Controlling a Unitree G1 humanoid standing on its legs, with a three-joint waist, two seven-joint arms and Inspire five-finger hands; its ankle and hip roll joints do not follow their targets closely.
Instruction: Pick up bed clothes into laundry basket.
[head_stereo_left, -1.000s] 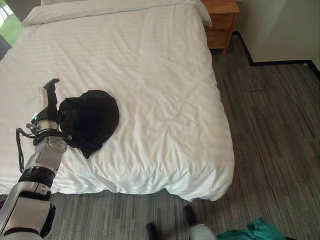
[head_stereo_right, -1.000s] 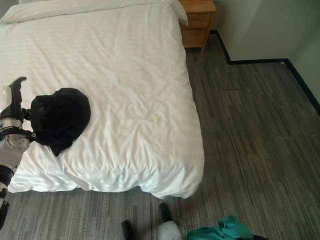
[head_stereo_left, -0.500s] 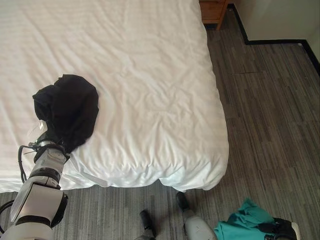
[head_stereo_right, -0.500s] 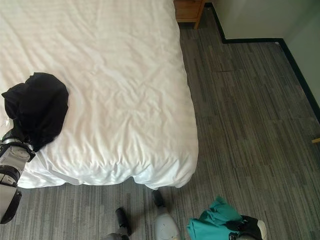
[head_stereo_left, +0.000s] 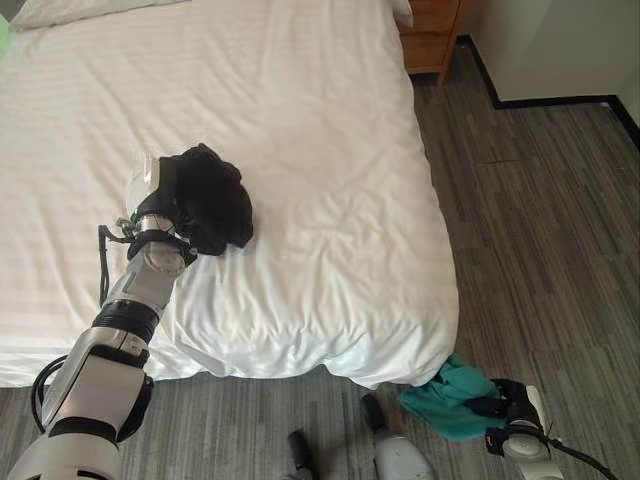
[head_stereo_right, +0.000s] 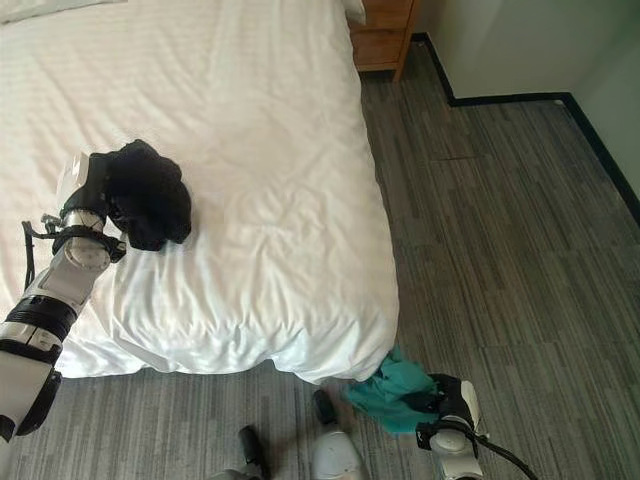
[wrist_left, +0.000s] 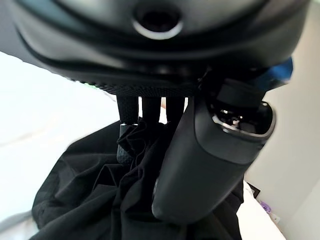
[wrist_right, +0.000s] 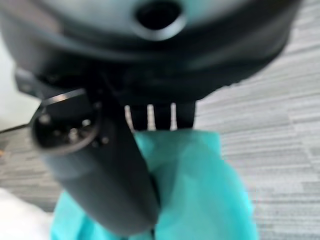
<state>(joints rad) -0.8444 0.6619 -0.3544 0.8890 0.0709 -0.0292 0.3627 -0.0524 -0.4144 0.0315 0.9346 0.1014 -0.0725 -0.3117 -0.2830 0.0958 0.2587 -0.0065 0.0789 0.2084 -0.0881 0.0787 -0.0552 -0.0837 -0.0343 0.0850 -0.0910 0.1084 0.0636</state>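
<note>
- On the white bed (head_stereo_left: 330, 150), my left hand (head_stereo_left: 160, 205) has its fingers curled into the black garment (head_stereo_left: 215, 200).
- Low by the bed's foot, my right hand (head_stereo_right: 452, 405) clutches the teal cloth (head_stereo_right: 395, 392).
- Loose folds hang from both; either could slip free or snag the duvet during lifting.

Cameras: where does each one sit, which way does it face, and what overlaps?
Left eye view: on the head, looking down at the white bed; left hand clutches the black garment.
Right eye view: same head, slightly offset; right hand grips the teal garment above the floor.
Left wrist view: along the left hand, fingers in black cloth.
Right wrist view: along the right hand, teal cloth over grey floor.
Both eye views share bed, garments, hands.
</note>
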